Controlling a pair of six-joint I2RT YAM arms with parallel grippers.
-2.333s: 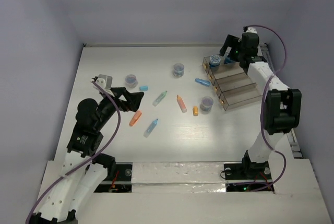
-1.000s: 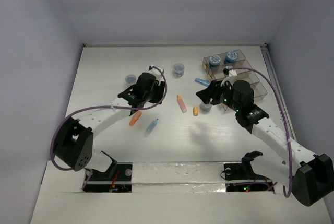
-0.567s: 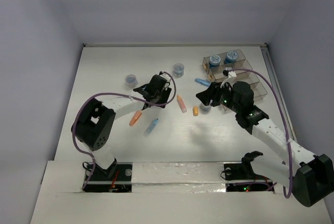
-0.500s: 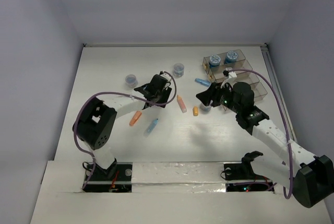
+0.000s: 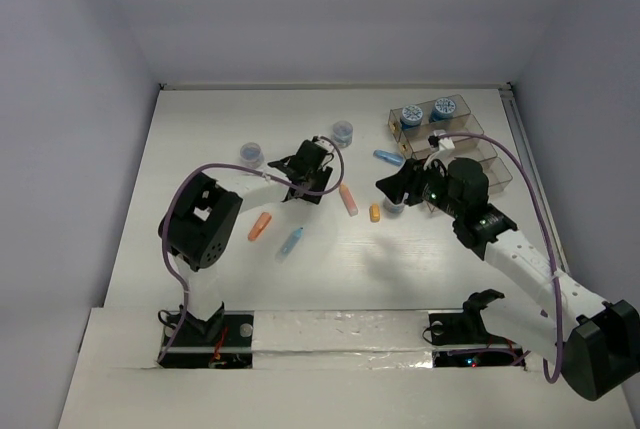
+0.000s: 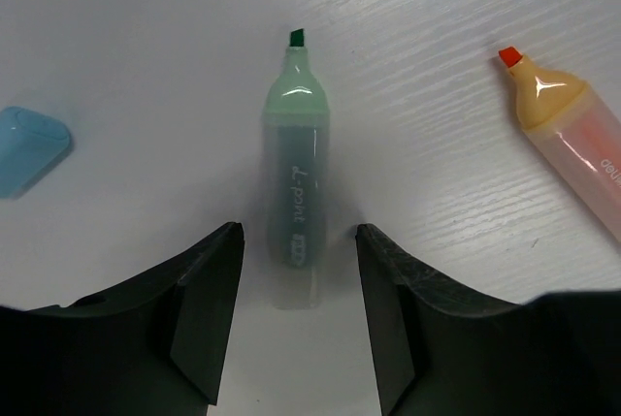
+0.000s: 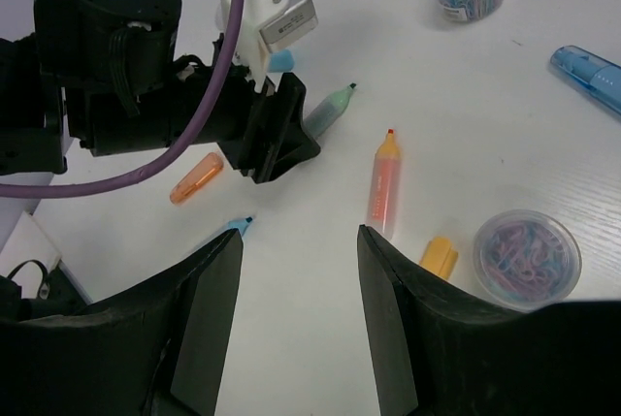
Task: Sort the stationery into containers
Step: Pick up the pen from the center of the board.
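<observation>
The coming grasp turns on how the pale-green, clear-barrelled highlighter pen (image 6: 296, 178) sits against the left arm's (image 5: 235, 187) jaws. In the left wrist view the pen lies flat on the white surface (image 6: 146, 38) at the middle of the frame. Its long axis runs straight up the picture, with the dark tip toward the top edge and the blunt rear end between the two black fingertips (image 6: 221, 271). The jaws straddle it, standing partly apart. A strip of bare surface shows on each side, so they hold nothing yet. Closing squarely across the barrel looks like all the next move needs.

An orange highlighter pen (image 6: 572, 140) lies at the right of that frame and a light-blue cap (image 6: 27, 147) at the left, both outside the jaws.

The right arm's (image 5: 510, 249) jaws hang moderately wide and empty above the surface, right of centre in the overhead view and well apart from the green pen. The left arm is clearly the nearer. The clear plastic stepped rack of bins (image 5: 462, 127) sits at the upper right of that view, on the far side of the right arm.
</observation>
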